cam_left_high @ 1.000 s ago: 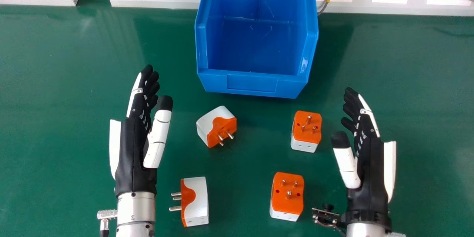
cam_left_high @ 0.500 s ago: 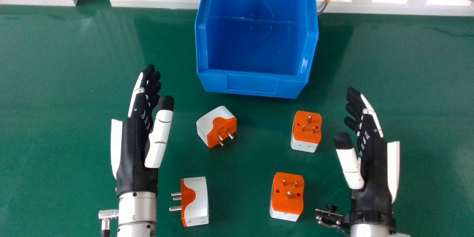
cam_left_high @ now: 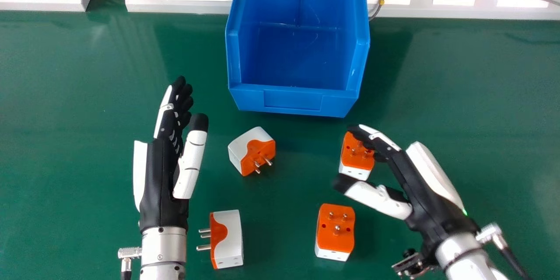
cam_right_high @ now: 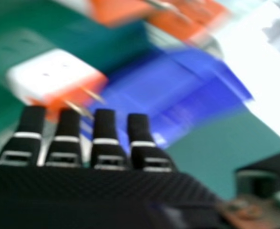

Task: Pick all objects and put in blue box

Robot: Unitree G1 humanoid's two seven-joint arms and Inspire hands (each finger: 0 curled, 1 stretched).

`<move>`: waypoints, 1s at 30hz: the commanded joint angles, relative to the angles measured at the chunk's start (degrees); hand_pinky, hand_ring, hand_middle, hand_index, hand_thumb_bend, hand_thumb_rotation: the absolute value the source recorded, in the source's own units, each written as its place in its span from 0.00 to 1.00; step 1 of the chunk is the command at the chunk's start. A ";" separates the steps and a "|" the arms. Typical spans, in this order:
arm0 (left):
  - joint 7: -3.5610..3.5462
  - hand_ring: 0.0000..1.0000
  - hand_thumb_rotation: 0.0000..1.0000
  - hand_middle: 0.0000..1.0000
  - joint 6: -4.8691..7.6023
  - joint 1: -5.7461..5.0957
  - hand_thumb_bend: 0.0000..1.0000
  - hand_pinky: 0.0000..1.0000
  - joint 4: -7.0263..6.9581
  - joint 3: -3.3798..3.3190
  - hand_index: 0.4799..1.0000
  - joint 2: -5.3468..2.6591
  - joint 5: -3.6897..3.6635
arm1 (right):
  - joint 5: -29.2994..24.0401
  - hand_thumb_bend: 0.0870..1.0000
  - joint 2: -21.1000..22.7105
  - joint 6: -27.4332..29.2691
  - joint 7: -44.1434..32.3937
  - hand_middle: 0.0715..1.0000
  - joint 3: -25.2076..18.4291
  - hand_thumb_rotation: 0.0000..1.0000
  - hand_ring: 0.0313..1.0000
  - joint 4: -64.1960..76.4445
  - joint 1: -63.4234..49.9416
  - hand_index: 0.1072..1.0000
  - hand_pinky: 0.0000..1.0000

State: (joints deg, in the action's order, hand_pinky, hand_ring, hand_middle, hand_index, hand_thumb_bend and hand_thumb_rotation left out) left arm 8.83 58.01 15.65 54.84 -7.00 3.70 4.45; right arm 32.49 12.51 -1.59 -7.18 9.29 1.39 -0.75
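Green table (cam_left_high: 78, 153): it carries the box, and all 4 plugs lie on it, so the picking is, I judge, only at its beginning.
Blue box (cam_left_high: 292, 99): at 12 o'clock in the head view, no plug inside; its front wall could catch a plug which is carried too low.
Left hand (cam_left_high: 162, 175): at 8 o'clock, fingers released and nearly straight, nothing held.
Right hand (cam_left_high: 418, 192): at 4 o'clock, fingers released and slightly bent, grasping nothing; whether they touch the plug, I cannot tell.
Far right plug (cam_left_high: 356, 162): at 4 o'clock, partly under the fingertips, probably the 1st target; if the thumb closes late, the fingers may push it away or turn it.
Near right plug (cam_left_high: 334, 238): at 5 o'clock; a low swing of the thumb could knock it.
Far left plug (cam_left_high: 249, 151): at 7 o'clock, tilted.
Near left plug (cam_left_high: 227, 238): at 7 o'clock, farther from the centre.
Pins (cam_left_high: 337, 230): hard and thin; fingers pressing on them may slip.
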 commanded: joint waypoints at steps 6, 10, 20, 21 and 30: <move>-0.19 0.92 0.89 0.92 -0.31 -0.83 0.69 0.93 -4.09 0.39 0.84 -0.16 0.08 | 8.91 0.95 0.89 -18.64 -10.14 0.88 7.25 0.59 0.88 10.53 -2.18 0.87 0.82; -0.16 0.92 0.88 0.92 -1.03 -1.23 0.69 0.93 -5.48 0.45 0.84 -0.20 0.18 | 8.76 0.97 1.43 -21.36 -11.35 0.88 7.87 0.47 0.89 12.19 -1.57 0.87 0.82; 0.44 0.91 0.88 0.92 -2.32 -2.29 0.69 0.92 -7.64 0.52 0.82 -0.24 0.69 | 8.20 0.99 3.68 -24.30 -14.23 0.89 8.24 0.29 0.89 16.82 -1.59 0.87 0.81; 0.43 0.91 0.88 0.92 -2.37 -2.37 0.69 0.92 -7.75 0.52 0.82 -0.23 0.67 | 8.21 0.99 3.82 -24.44 -14.40 0.89 8.31 0.28 0.89 17.07 -1.65 0.87 0.81; 1.42 0.91 0.88 0.92 -2.90 -2.65 0.70 0.92 -8.32 0.78 0.81 -0.38 1.40 | 8.53 1.00 5.57 -25.32 -15.04 0.89 8.10 0.25 0.89 19.56 -2.35 0.87 0.81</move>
State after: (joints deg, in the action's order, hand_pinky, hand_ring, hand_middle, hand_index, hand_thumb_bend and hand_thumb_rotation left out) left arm 10.07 54.77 13.38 47.85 -6.53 3.55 5.11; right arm 41.08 17.18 -25.73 -21.14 17.29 20.70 -1.50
